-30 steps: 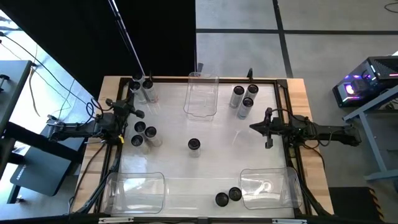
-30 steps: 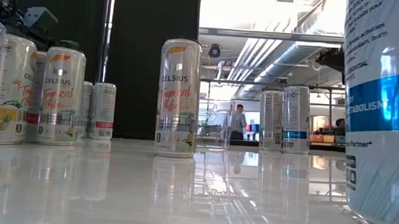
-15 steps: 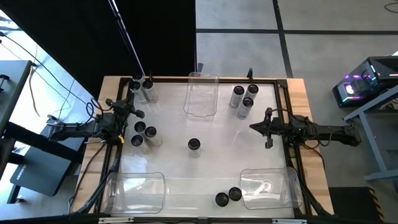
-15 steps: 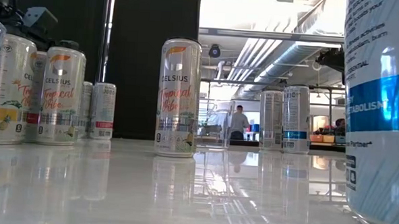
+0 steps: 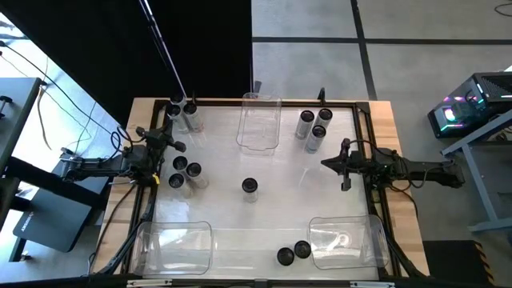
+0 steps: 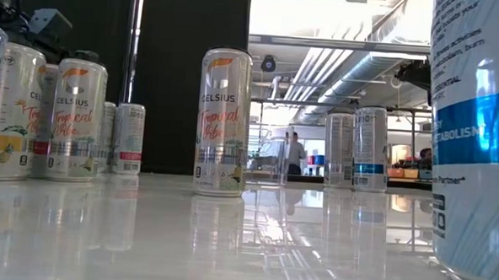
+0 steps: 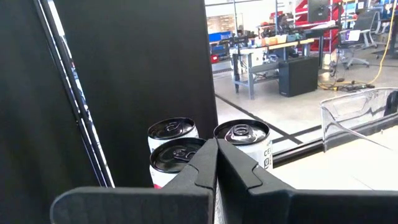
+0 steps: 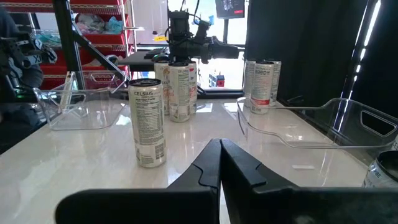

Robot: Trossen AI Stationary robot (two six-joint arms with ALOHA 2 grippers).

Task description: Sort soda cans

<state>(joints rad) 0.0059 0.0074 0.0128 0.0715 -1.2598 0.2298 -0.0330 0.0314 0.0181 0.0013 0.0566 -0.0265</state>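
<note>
- Glossy white worktop [image 5: 280,200], with a lone silver-grey soda can with a dark round top [image 5: 250,186] as landmark, standing mid-worktop.
- Left gripper [image 5: 174,146], well left of that can, fingers pressed together, holding nothing.
- Right gripper [image 5: 326,163], well right of it, likewise pressed together, empty.
- Remaining cans stand in clusters around it among three clear rectangular plastic bins [image 5: 258,120].
</note>
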